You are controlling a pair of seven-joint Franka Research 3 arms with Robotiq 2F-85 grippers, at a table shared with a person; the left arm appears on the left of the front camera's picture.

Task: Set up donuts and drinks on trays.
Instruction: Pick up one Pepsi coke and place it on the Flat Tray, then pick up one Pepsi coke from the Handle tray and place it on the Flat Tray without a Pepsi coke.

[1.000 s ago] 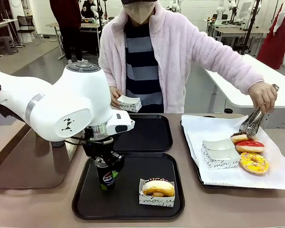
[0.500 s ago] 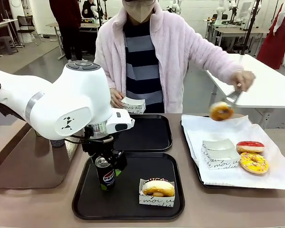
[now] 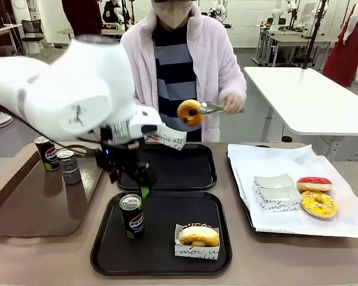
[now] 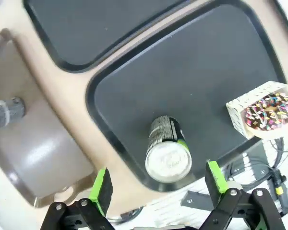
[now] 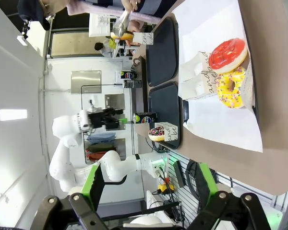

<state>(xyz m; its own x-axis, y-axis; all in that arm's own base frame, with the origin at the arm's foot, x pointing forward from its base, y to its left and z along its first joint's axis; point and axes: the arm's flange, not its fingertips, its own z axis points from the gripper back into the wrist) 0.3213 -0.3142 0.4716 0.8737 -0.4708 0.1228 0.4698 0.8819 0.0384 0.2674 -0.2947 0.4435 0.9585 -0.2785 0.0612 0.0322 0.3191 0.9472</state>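
While tongs (image 3: 211, 108) hold one, donuts (image 3: 198, 235) four; cans (image 3: 132, 215) three.

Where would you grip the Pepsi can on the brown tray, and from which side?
Probably from above, around the upper body: the Pepsi can stands upright on the brown tray, and the grey can close beside it crowds a sideways approach.

Front view, legend for your reference. Left: brown glossy tray (image 3: 27, 208) on the tan table (image 3: 298, 262). Right: white paper sheet (image 3: 250, 164). Far side: a person in a pink fleece jacket (image 3: 218, 59) and striped top (image 3: 176, 83), with metal tongs (image 3: 210, 108). Behind: white table (image 3: 310, 101).
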